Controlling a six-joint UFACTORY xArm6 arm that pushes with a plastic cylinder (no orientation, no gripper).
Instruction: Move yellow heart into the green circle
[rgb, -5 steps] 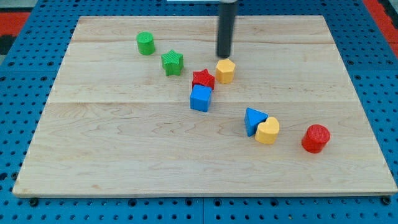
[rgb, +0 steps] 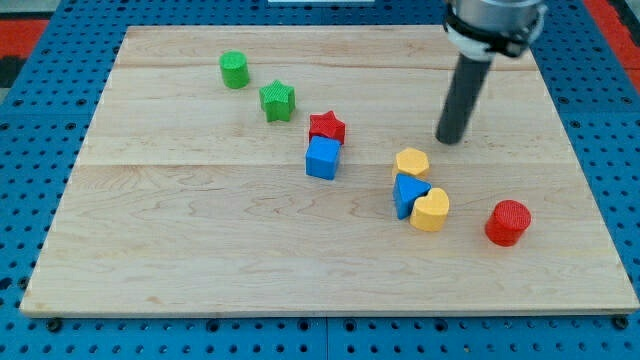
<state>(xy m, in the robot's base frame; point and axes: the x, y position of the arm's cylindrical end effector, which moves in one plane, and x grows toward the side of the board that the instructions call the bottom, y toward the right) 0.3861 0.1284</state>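
Observation:
The yellow heart (rgb: 431, 210) lies right of centre on the wooden board (rgb: 200, 250), touching the blue triangle (rgb: 407, 193) on its left. The green circle (rgb: 234, 69) stands far off at the view's upper left. My tip (rgb: 450, 139) is on the board up and to the right of the yellow heart, apart from it. A yellow hexagon (rgb: 412, 162) sits just above the blue triangle, down and left of my tip.
A green star (rgb: 277, 100) lies right of the green circle. A red star (rgb: 327, 127) touches a blue cube (rgb: 323, 158) near the centre. A red cylinder (rgb: 508, 222) stands right of the yellow heart.
My tip has moved to the right and somewhat down. The yellow hexagon has moved from beside the red star to just above the blue triangle.

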